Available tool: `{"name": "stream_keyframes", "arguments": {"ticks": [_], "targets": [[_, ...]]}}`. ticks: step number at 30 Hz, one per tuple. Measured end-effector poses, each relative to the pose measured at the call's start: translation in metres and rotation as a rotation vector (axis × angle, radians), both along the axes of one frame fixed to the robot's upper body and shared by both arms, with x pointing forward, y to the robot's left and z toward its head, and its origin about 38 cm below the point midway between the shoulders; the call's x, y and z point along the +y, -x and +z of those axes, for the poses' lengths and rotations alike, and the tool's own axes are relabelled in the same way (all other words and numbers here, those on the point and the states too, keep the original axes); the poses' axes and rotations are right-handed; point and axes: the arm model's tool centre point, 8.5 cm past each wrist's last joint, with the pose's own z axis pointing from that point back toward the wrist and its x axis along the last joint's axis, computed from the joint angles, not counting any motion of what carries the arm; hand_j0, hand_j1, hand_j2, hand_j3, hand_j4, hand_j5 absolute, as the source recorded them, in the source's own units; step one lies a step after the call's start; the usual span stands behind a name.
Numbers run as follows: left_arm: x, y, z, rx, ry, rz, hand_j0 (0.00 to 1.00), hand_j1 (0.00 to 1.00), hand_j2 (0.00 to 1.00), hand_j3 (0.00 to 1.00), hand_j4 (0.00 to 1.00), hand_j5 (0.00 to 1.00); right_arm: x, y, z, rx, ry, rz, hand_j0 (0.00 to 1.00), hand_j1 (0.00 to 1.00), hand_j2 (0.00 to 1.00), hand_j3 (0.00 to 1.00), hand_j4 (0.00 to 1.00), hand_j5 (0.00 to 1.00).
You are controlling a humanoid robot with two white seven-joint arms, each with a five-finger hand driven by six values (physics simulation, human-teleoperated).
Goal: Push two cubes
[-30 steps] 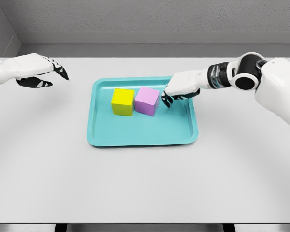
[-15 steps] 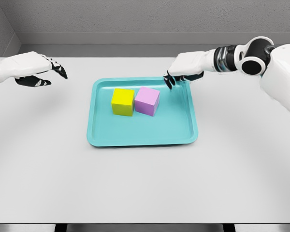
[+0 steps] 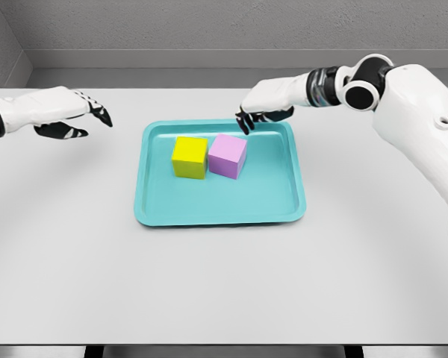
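**Two cubes in tray, neither hand touching**

The yellow cube (image 3: 190, 157) and pink cube (image 3: 228, 156) sit touching in the teal tray (image 3: 220, 209). The right hand (image 3: 263, 107), fingers loosely curled and holding nothing, hovers over the tray's far rim. The left hand (image 3: 63, 113) rests relaxed and empty, well apart. Recommended: contact the pink cube's face squarely, push level. No writing visible.

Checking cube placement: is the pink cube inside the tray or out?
Inside: the pink cube sits on the teal tray's floor, against the yellow cube.
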Motion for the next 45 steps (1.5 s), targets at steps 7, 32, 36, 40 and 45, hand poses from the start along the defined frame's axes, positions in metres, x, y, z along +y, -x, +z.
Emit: {"name": "stream_keyframes", "arguments": {"ticks": [7, 32, 36, 40, 45], "targets": [[-0.008, -0.002, -0.003, 0.004, 0.013, -0.009, 0.63, 0.63, 0.63, 0.63, 0.63, 0.63, 0.011, 0.001, 0.000, 0.002, -0.005, 0.017, 0.41, 0.41, 0.41, 0.41, 0.41, 0.41], [-0.047, -0.013, -0.029, 0.044, 0.056, -0.042, 0.63, 0.63, 0.63, 0.63, 0.63, 0.63, 0.014, -0.020, -0.012, 0.045, 0.029, -0.076, 0.36, 0.36, 0.36, 0.36, 0.36, 0.36], [-0.047, -0.013, -0.029, 0.043, 0.057, -0.042, 0.63, 0.63, 0.63, 0.63, 0.63, 0.63, 0.016, -0.018, -0.016, 0.050, 0.032, -0.072, 0.35, 0.35, 0.35, 0.35, 0.35, 0.35], [-0.046, -0.014, -0.028, 0.040, 0.058, -0.039, 0.63, 0.63, 0.63, 0.63, 0.63, 0.63, 0.022, -0.017, -0.017, 0.053, 0.032, -0.060, 0.35, 0.35, 0.35, 0.35, 0.35, 0.35], [-0.045, -0.014, -0.027, 0.038, 0.058, -0.036, 0.63, 0.63, 0.63, 0.63, 0.63, 0.63, 0.035, -0.013, -0.020, 0.057, 0.024, -0.036, 0.35, 0.35, 0.35, 0.35, 0.35, 0.35]]}}
